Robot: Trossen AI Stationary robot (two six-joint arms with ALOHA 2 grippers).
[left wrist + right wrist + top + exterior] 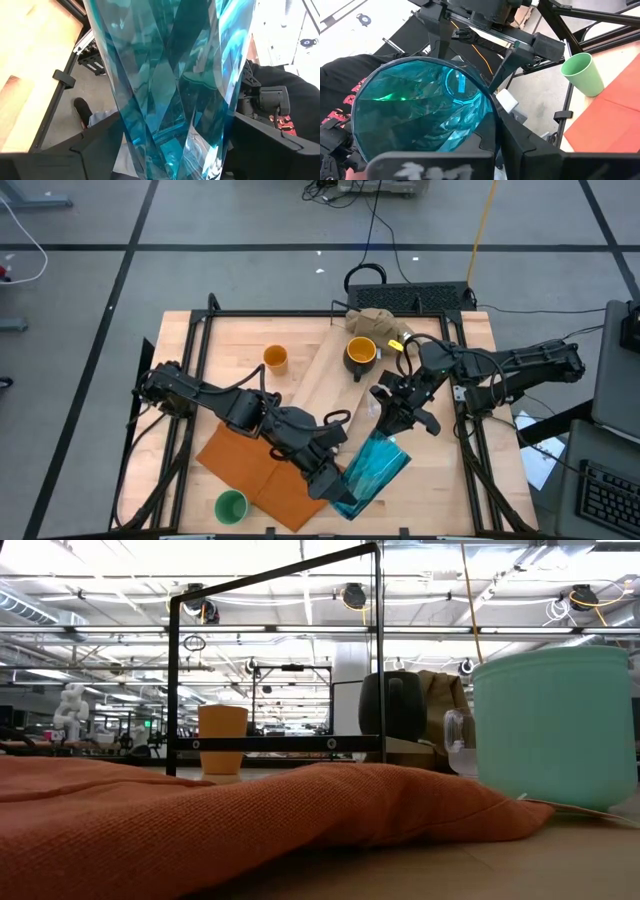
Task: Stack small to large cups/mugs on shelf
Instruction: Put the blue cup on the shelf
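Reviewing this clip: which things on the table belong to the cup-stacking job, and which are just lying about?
Belonging to the job:
- tall teal faceted tumbler, between both grippers
- dark yellow-lined mug
- small orange cup
- green cup
- long pale wooden shelf board
- left gripper
- right gripper

Lying about:
- flat orange-brown cloth sheet
- tan cloth lump

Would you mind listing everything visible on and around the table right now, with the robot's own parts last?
teal tumbler: one, teal, tilted at the near edge, held between both grippers
dark mug: one, yellow-lined, on the shelf
orange cup: one, orange, far left
green cup: one, green, near left
shelf: one, pale wood, centre
orange sheet: one, orange-brown, near left
tan cloth lump: one, tan, far edge
left gripper: fingers around the tumbler
right gripper: at the tumbler's rim
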